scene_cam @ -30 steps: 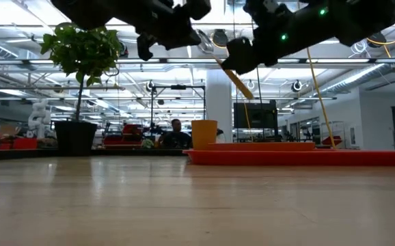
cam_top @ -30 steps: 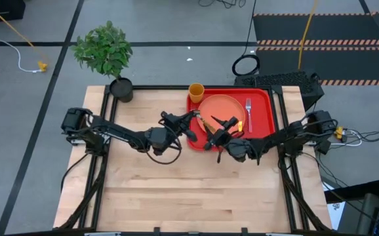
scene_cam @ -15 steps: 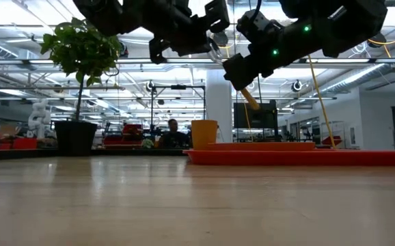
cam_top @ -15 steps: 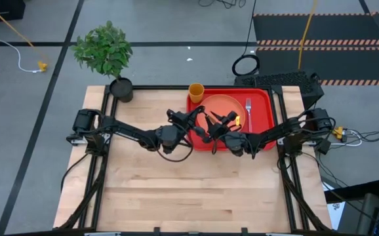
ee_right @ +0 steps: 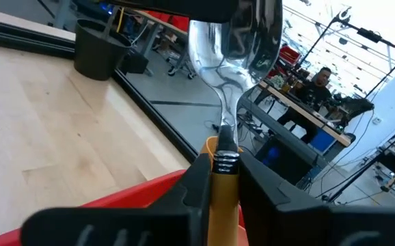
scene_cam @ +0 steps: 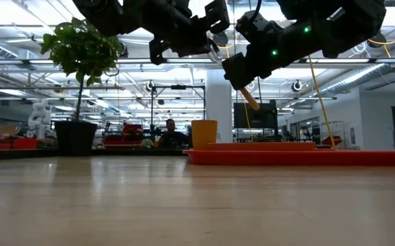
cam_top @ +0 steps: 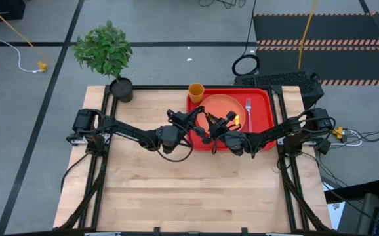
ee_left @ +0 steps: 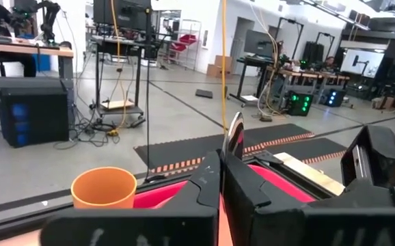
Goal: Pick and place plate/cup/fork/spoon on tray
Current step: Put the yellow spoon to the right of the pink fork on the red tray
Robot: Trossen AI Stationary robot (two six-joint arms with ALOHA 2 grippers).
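Observation:
The spoon [ee_right: 228, 61], with a silver bowl and an orange handle, hangs in the air over the left part of the red tray [cam_top: 265, 124]. Both grippers are on it: my left gripper [cam_top: 201, 124] is shut on the bowl and my right gripper [cam_top: 219, 128] is shut on the handle. The salmon-orange plate [cam_top: 225, 108] lies flat in the tray, and the fork [cam_top: 248, 108] lies in the tray to its right. The amber cup [cam_top: 196, 90] stands upright at the tray's far left corner. My left gripper pinches the spoon's bowl between its two shut fingers; the bowl's rim [ee_left: 235, 133] sticks out past the fingertips. The spoon is clear of the tray. My right gripper pinches the orange handle [ee_right: 223, 181] between its two fingers, just below the metal neck. The handle's free end [scene_cam: 250, 101] slants down out of the gripper, and the bowl points up toward the left gripper.
A black pot with a green plant [cam_top: 107, 52] stands at the table's far left corner. Bare wooden tabletop [cam_top: 176, 190] fills the near half. A person [scene_cam: 173, 133] sits in the room beyond the far edge.
My left gripper has carried the spoon a little toward the table's right and down, over the tray's left part. My right gripper has come in to meet it and has shut on the orange handle. In the last half second both have kept still.

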